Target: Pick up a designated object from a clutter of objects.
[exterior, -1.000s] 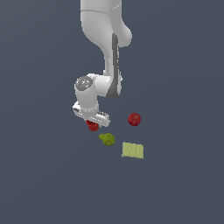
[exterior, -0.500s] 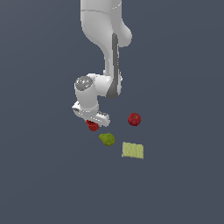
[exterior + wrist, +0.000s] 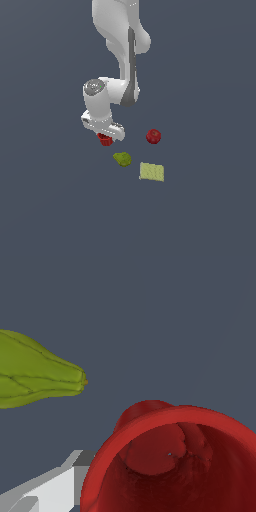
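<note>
The small red ribbed cup (image 3: 105,140) is directly under my gripper (image 3: 104,133), left of the other clutter in the exterior view. In the wrist view the cup (image 3: 175,466) fills the lower right of the frame, its hollow dark-red inside facing the camera. One grey finger (image 3: 55,486) presses against the outside of its rim; the other finger is hidden by the cup. The jaws look closed on the cup's wall. The round red apple (image 3: 153,136), the green pear-like lump (image 3: 122,159) and the flat yellow-green pad (image 3: 151,171) lie to the exterior view's right.
The pear lump (image 3: 35,376) lies close beside the cup in the wrist view, apart from it. All things but the lifted cup rest on a plain dark grey floor (image 3: 50,200).
</note>
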Motion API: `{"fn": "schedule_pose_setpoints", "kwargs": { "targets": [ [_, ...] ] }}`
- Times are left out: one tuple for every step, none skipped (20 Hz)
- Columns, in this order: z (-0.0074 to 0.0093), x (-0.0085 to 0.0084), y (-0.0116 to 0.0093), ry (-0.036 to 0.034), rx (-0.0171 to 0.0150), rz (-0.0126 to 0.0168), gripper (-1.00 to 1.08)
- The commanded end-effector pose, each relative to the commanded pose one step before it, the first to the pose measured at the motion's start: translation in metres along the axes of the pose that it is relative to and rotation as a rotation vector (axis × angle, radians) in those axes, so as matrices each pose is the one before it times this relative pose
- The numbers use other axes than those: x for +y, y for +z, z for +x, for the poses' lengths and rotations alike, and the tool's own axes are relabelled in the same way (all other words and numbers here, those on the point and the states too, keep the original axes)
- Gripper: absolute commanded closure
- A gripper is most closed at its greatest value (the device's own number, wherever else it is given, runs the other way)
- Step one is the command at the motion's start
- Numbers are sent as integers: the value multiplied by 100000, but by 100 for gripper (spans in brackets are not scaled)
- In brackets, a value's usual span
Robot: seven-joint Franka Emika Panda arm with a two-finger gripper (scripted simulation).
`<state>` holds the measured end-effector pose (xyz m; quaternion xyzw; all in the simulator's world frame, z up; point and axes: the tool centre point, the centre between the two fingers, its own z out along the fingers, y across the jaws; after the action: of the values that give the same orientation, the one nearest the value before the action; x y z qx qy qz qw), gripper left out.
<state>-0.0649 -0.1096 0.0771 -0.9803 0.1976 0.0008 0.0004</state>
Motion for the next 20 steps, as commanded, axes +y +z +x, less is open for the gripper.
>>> {"fn": "schedule_pose_setpoints", "kwargs": {
  "targets": [
    [-121,106,-1450,8,210,56,108],
    [-81,79,-644,43,-18,14,108],
    [-92,62,-699,0,0,0,108],
    [-97,67,-744,0,0,0,108],
    [-102,72,-788,0,0,0,108],
    [-107,77,-830,0,0,0,108],
    [-107,96,-864,45,-3,-52,108],
    [-114,86,-909,0,0,0,108],
    [-116,95,-941,22,5,-43,108],
    [-119,93,-961,0,0,0,108],
    [-119,97,-980,20,6,-44,108],
    [-121,97,-995,0,0,0,108],
    [-119,97,-987,19,7,-44,108],
    [-117,95,-977,0,0,0,108],
    [-115,93,-969,19,8,-44,108],
    [-113,92,-962,0,0,0,108],
    [-112,90,-957,20,7,-44,108],
    [-110,89,-952,0,0,0,108],
    [-109,88,-949,0,0,0,108],
    [-108,86,-947,0,0,0,108]
  ]
}}
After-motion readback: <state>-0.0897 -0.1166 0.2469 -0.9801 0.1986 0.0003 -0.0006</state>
